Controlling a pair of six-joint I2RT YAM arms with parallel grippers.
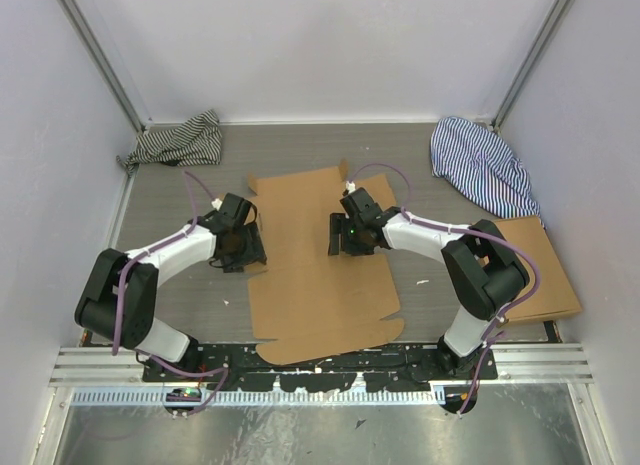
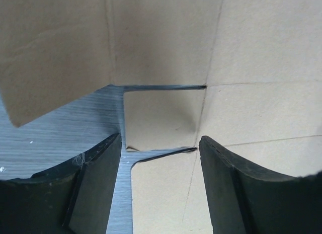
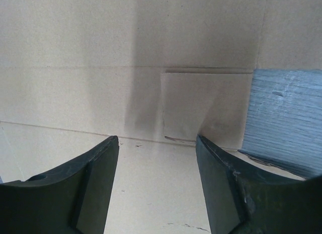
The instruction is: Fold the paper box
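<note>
Paper box (image 1: 320, 275): flat sheet, unfolded, on table (image 1: 190, 285) between arms. Your left gripper (image 2: 160, 143) and right gripper (image 3: 157, 141): both wide, empty, poised over small edge tabs. Step, judged: first fold. Next: lower, pinch tabs, raise along creases.

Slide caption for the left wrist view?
Open left gripper above a small tab between two slits at the edge of the flat paper box, grey table beside.

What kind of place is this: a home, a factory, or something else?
Most likely an enclosed robot test cell in a lab: plain white walls with aluminium corner posts surround a grey table, and the left arm and right arm are bolted to a metal rail at its near edge.
</note>
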